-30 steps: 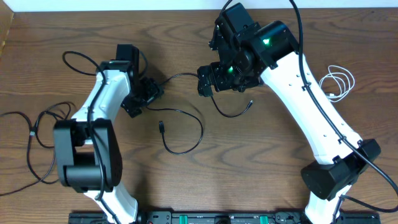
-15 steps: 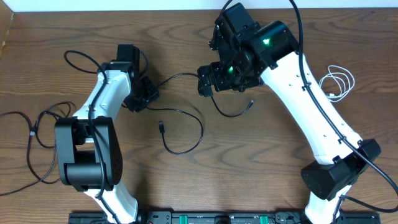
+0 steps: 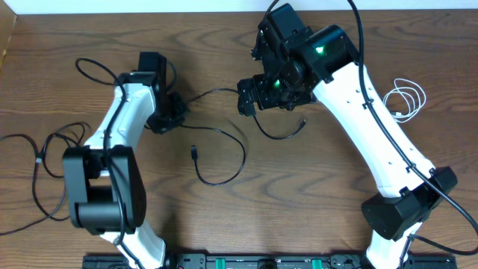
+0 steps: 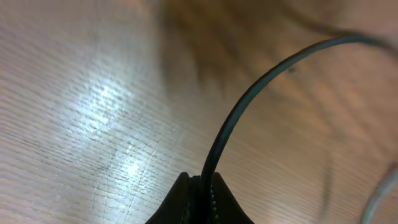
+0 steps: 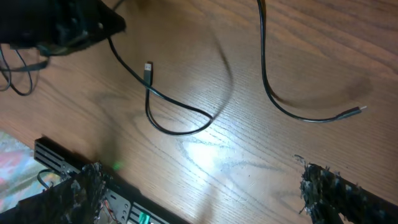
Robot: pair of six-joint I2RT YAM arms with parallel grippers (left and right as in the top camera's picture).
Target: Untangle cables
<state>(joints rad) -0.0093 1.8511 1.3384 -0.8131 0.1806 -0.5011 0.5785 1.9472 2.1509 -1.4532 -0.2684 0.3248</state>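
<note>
Cable (image 4: 249, 99) sits pinched in forward-reaching left tool (image 4: 202, 186).

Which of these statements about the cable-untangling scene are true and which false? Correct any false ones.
1. The left gripper is shut on a black cable. True.
2. The white cable lies between the two arms. False: it sits coiled at the far right, beyond the right arm.
3. The right gripper is open. True.
4. A gripper holds the plug near the middle. False: it lies free on the table.
</note>
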